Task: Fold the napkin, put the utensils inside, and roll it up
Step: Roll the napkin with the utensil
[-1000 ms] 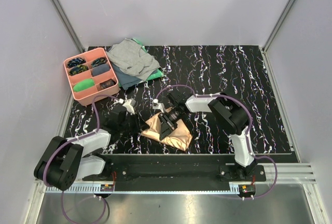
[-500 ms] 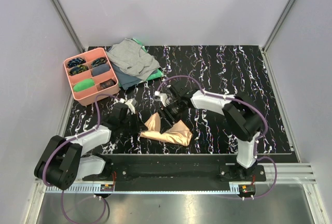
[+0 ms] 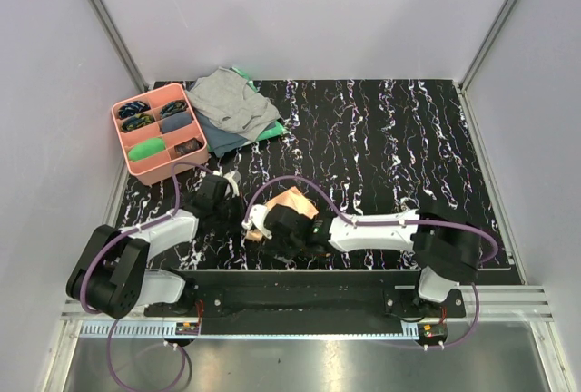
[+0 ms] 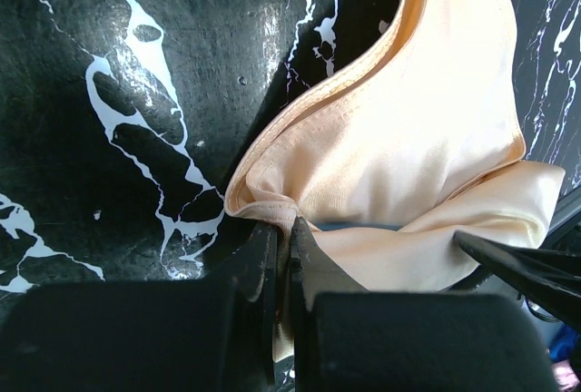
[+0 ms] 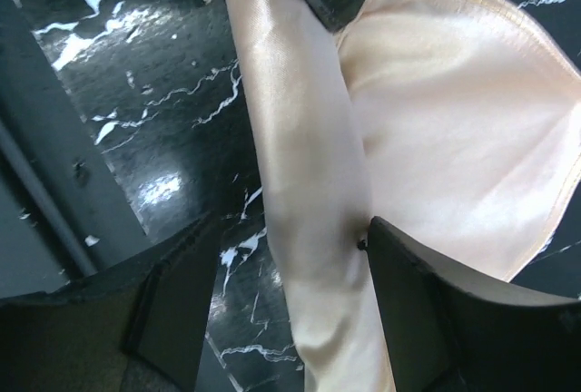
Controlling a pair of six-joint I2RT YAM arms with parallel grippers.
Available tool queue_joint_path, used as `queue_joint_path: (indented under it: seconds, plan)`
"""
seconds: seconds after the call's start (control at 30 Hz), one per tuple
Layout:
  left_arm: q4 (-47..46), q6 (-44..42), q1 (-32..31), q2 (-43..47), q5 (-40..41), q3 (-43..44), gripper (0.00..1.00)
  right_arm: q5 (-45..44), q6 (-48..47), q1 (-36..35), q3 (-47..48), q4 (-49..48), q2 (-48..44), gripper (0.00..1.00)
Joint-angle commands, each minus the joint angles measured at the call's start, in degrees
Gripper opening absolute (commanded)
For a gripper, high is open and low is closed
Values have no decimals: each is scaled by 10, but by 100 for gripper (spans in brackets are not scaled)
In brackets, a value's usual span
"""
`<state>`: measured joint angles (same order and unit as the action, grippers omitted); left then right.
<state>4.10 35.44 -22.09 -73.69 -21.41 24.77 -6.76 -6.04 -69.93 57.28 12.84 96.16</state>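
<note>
The peach napkin (image 3: 292,201) lies bunched and folded on the black marbled table, between the two grippers. My left gripper (image 4: 289,233) is shut on the napkin's (image 4: 408,129) hemmed near edge. My right gripper (image 5: 290,292) is open and straddles a long rolled fold of the napkin (image 5: 309,192), which touches its right finger (image 5: 427,310). In the top view the right arm lies low along the front, its gripper (image 3: 272,221) close to the left gripper (image 3: 245,225). The utensils are hidden; only a thin dark sliver (image 4: 359,226) shows inside the fold.
A pink compartment tray (image 3: 132,163) with small items stands at the back left. Beside it lie a grey cloth (image 3: 227,97) and a green cloth (image 3: 270,131). The metal rail (image 3: 300,292) holding the arm bases runs just in front of the napkin.
The left gripper closed on the napkin's edge. The right gripper opened, and its arm swung from behind the napkin down to the front, stretched leftward. The napkin is now partly hidden by the right gripper.
</note>
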Motion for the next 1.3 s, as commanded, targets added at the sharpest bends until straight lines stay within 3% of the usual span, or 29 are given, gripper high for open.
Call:
queue_joint_path:
  seconds: [0.0,0.17,0.27,0.37,0.5,0.53,0.63,0.73,0.9,1.27]
  plan:
    - [26,-6,-1,-8,-2,10,0,-109,-41,-20,2,-51,27,73]
    - [29,-12,-1,-6,-3,9,0,-118,-53,-21,3,-59,52,70]
    - [30,-15,-1,-6,-7,12,0,-116,-55,-21,-1,-56,67,52]
    - [28,-19,-1,-4,-11,16,0,-78,-44,-13,-2,-38,72,43]
    - [48,-26,-1,21,10,26,33,56,-13,13,0,-12,70,35]
    - [56,-29,-1,28,32,31,51,81,-7,26,0,-9,69,35]
    - [86,-35,-1,59,64,39,66,178,8,50,5,4,72,34]
    - [94,-21,-1,90,92,29,74,248,14,63,9,12,76,34]
    - [75,9,-1,154,119,-13,76,358,24,105,20,22,92,33]
    - [-27,13,-1,284,50,-100,73,521,37,196,66,46,169,32]
